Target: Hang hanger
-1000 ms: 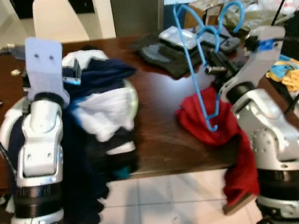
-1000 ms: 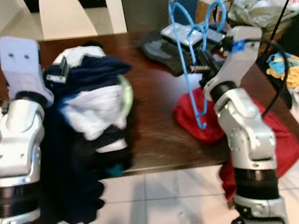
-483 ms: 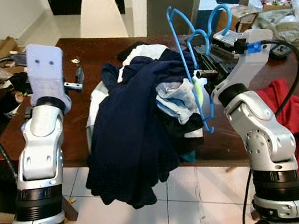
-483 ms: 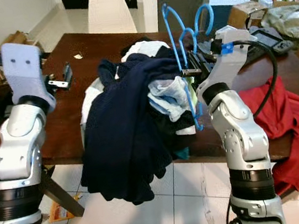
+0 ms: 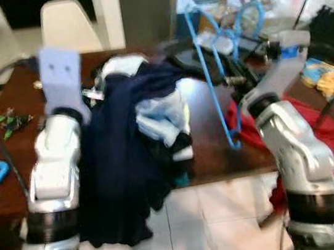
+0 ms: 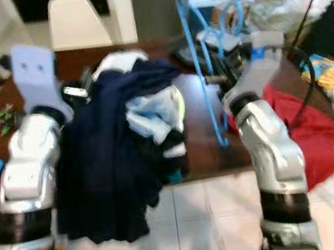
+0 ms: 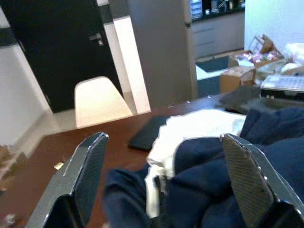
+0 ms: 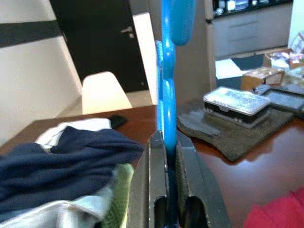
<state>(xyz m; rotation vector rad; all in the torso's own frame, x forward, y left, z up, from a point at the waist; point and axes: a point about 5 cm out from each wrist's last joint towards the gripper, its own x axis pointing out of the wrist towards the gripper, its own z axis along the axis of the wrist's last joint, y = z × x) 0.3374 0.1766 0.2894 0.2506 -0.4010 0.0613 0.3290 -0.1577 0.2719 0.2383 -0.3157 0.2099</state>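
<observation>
The right gripper (image 8: 167,156) is clamped on the blue hanger (image 5: 213,75), holding it upright above the dark table (image 5: 14,190), beside the pile of clothes (image 5: 139,123). The left gripper (image 7: 161,190) hovers over that pile, fingers wide apart. Keep the grip firm — carry the hook level to whatever rail awaits, clear of the clothes.

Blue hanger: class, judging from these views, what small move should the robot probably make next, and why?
Probably keep the hanger in the right gripper and carry it on to where it is to hang. The right gripper is shut on the blue hanger, holding it upright beside the clothes pile on the wooden table. No garment hangs on the hanger, and the job is to hang the hanger itself, so carrying it on seems the sensible step.
</observation>
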